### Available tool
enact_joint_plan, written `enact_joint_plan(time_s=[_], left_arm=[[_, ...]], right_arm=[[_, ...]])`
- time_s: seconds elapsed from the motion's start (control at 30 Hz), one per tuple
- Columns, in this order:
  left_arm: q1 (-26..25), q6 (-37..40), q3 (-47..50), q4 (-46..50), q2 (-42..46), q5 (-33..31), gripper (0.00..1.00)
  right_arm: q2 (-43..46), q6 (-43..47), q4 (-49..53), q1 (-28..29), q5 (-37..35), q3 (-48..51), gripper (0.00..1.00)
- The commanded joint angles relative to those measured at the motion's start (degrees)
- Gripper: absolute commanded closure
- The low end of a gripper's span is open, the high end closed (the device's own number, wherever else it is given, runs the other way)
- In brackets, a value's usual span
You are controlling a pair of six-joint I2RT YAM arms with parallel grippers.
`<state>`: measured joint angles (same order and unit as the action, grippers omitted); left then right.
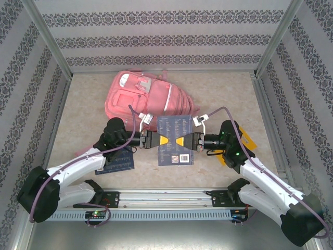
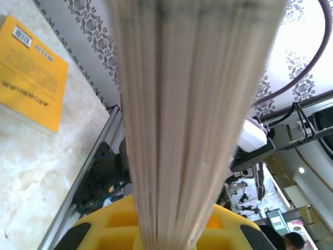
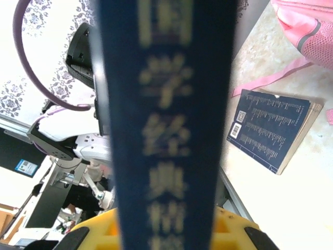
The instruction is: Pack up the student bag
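Now | clenched on book [image 1: 174, 125]: left fingers [image 1: 167, 140], right fingers [image 1: 186, 140] | hold level, move together toward bag [image 1: 140, 96].

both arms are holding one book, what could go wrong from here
1. The left end effector and right end effector pinch opposite edges of the blue book; if either lets go early, it may droop or drop.
2. The student bag lies flat and I see no open mouth, so the book might catch on fabric.
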<state>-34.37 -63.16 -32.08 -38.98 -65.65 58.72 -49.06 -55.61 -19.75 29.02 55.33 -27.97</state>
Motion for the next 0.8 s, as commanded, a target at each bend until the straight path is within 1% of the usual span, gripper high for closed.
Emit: enact_joint_plan(time_s=[0.0,0.07,0.13,0.17,0.23,0.3,0.33,0.4,0.43,0.47,0.57,0.77], left_arm=[[0.35,-3.47,0.14,-11.74,0.45,0.31,1.0],[0.95,-2.47,1.02,-10.39,1.67,-4.09,1.0],[1.11,-1.5,2.44,-9.34,3.77,-10.27,1.0],[1.21,-1.26,2.94,-8.52,4.8,-13.39,1.0],[1.14,-1.07,3.45,-7.48,6.37,-18.55,1.0],[1.06,-1.57,4.08,-7.36,7.49,-23.56,1.0],[1.06,-2.02,4.56,-7.49,7.93,-25.9,1.0],[0.98,-2.82,5.47,-8.37,8.69,-29.64,1.0],[0.76,-3.24,5.86,-9.02,8.63,-31.04,1.0],[0.43,-3.71,5.97,-9.91,8.25,-31.7,1.0],[-0.49,-5.49,5.89,-12.67,5.87,-32.09,1.0],[-2.07,-8.56,6.77,-18.96,1.71,-33.69,1.0]], right_arm=[[1.71,-0.55,-3.17,-0.12,-7.83,1.69,0.69],[4.52,-3.07,-6.55,0.07,-14.8,4.89,0.55],[7.38,-5.8,-10.58,0.46,-19.96,7.73,0.45],[9.18,-7.2,-11.94,1.31,-23.75,9.76,0.36],[12.37,-8.16,-13.11,3.55,-29.73,12.13,0.26],[15.32,-9.16,-13.83,7.12,-38.02,14.3,0.2],[16.43,-9.75,-15.42,9.4,-43.36,15.68,0.19],[17.52,-8.45,-21.41,14.5,-52.93,18.59,0.16],[17.61,-7.22,-22.69,17.12,-58.32,19.47,0.14],[17.47,-5.65,-23.98,19.23,-61.27,19.44,0.14],[15.06,-3.22,-24.92,21.54,-63.3,18.17,0.12],[4.27,-4.94,-33.65,21.96,-61.79,15.99,0.07]])
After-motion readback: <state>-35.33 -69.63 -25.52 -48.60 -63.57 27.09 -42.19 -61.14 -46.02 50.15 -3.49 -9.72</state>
